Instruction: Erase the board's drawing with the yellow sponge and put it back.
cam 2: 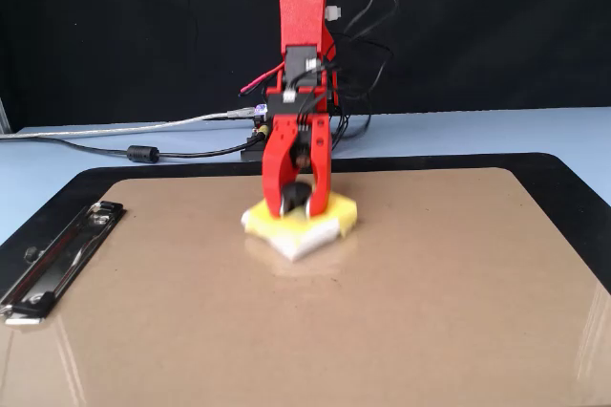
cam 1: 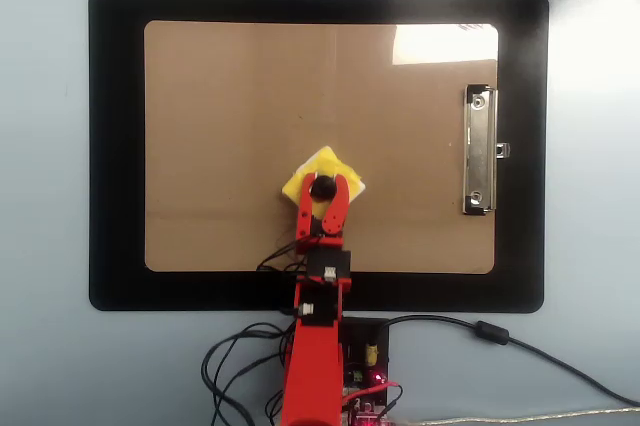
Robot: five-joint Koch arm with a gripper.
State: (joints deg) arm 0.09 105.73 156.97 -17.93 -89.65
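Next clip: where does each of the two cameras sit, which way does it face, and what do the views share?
Overhead view: above the table, looking straight down on the board on its black mat; the red arm enters from the bottom edge.
Fixed view: low at the board's far side, facing the arm head-on; the clip lies at left.
Shared: the gripper, jaws closed on the yellow sponge by its black knob, mid-board.

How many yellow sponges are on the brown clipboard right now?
1. The square yellow sponge with a black knob sits near the middle of the glossy brown clipboard, held at the knob by the red pincer. None seem hidden.
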